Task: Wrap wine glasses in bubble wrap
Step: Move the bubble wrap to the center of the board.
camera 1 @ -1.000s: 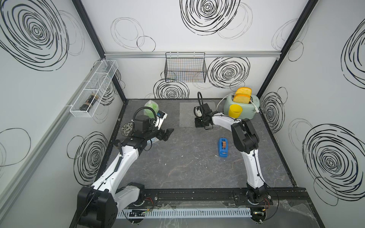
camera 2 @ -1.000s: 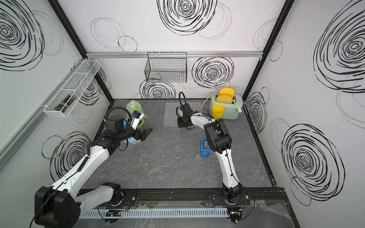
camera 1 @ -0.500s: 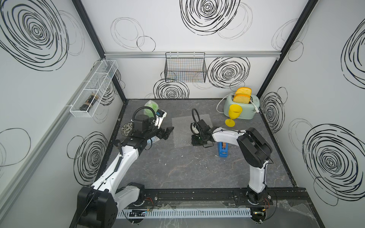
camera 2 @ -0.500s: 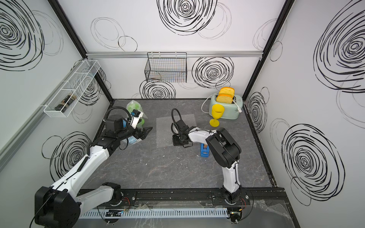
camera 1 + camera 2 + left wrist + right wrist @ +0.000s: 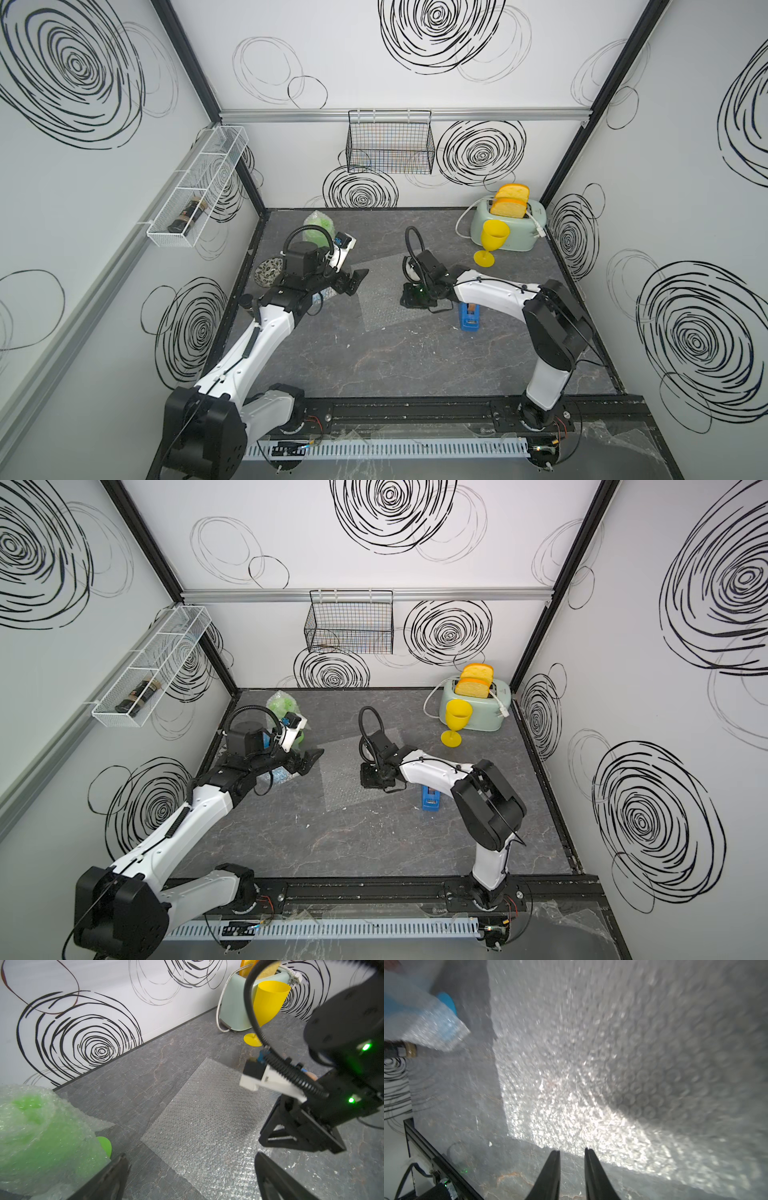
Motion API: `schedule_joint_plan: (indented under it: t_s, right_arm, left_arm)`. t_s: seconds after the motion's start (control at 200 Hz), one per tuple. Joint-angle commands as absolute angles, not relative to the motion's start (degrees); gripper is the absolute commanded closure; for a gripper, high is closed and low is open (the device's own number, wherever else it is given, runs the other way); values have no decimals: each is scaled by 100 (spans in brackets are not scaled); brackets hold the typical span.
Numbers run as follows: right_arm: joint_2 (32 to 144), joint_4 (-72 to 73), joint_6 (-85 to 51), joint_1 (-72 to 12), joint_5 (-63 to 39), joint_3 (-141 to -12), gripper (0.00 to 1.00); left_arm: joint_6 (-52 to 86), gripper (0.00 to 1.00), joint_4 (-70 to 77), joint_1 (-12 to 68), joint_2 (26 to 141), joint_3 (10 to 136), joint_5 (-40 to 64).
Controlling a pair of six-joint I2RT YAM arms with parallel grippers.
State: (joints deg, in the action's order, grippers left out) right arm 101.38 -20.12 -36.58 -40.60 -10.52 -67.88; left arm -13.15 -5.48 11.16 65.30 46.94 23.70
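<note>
The sheet (image 5: 386, 291) lies flat, seemingly for the yellow glass (image 5: 492, 239); right gripper (image 5: 572, 1152) is low at its edge, slightly parted, empty; left gripper (image 5: 191, 1156) gapes wide.

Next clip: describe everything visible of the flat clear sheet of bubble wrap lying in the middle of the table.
The clear bubble wrap sheet is a translucent rectangle of small round bubbles, the dark marbled tabletop showing through. It lies flat and unfolded mid-table, skewed to the table's edges, no goblet on it. The right gripper hangs at one edge, jaws slightly parted; contact cannot be told.
</note>
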Motion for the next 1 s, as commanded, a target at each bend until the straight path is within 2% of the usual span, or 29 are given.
schedule_joint_plan:
  t_s: [0.0,0.26,0.42,0.6,0.776,0.866,0.996]
  right_arm:
    - [10162,-2402,-3243,-3546,-611,-6537,74]
    - [10385,-2209,-3018,-3297,-393,-5929,81]
    - [10147,-2072,-3324,-3450,-498,-5406,84]
    - [9834,-2238,-3672,-3814,-639,-5335,83]
    - [9527,-3224,-3029,-3515,-323,-6577,77]
    - [9511,-3804,-2462,-3180,161,-7492,69]
    - [9930,-4741,-1670,-2571,834,-8957,56]
  left_arm:
    - [-1463,3,-404,1155,6569,4749,2253]
    - [-1265,3,-320,1128,6595,4869,2104]
    - [-1231,3,-139,1116,6605,4766,2040]
    - [-1007,3,185,1052,6617,4706,2047]
    - [-393,3,420,981,6614,4814,2185]
    - [-129,3,503,944,6583,4783,2255]
    - [-185,3,8,794,6517,4974,3020]
